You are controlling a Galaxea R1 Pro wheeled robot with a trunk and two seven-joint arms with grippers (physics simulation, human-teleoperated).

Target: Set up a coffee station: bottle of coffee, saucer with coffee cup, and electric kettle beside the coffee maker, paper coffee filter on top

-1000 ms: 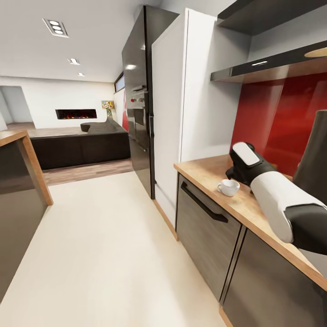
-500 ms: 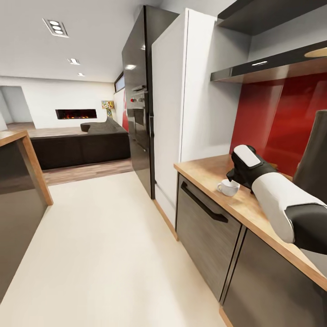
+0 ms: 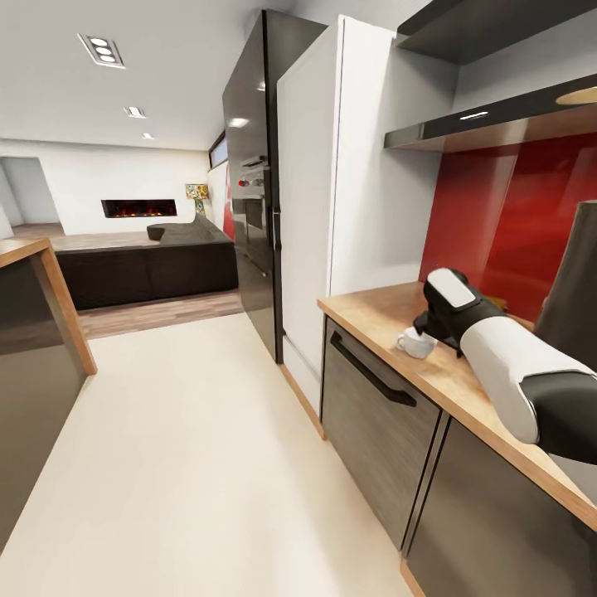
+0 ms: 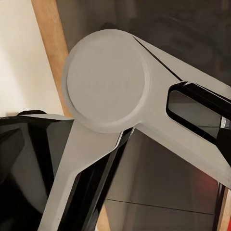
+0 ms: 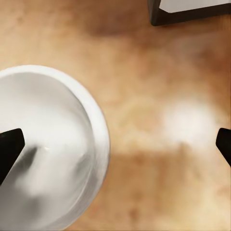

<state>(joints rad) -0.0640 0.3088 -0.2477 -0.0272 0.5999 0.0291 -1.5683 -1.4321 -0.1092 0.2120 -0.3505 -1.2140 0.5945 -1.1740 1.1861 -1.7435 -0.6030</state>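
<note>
The small white coffee cup [image 3: 412, 342] stands on the light-brown kitchen countertop [image 3: 373, 311] near its left end. My right gripper [image 3: 425, 330] is down on the cup and open. In the right wrist view one dark fingertip [image 5: 9, 150] is over the inside of the coffee cup [image 5: 48, 144], the other fingertip [image 5: 225, 144] over bare kitchen countertop [image 5: 159, 86], so the right gripper [image 5: 118, 147] straddles the rim. The dark-grey coffee maker [image 3: 576, 274] rises at the right edge. The glossy black kitchen shelf [image 3: 489, 120] runs above the red splashback.
A tall white cabinet [image 3: 323, 191] and a black oven unit [image 3: 249, 191] stand left of the counter. Grey cabinet fronts [image 3: 373, 406] with a black handle sit below it. Open pale floor [image 3: 191, 448] spreads leftward to a wooden-edged island [image 3: 50, 307]. My own grey joint [image 4: 106, 82] is close in the left wrist view.
My right gripper has come down a little lower over the cup. The cup has stayed where it was and the camera has not moved.
</note>
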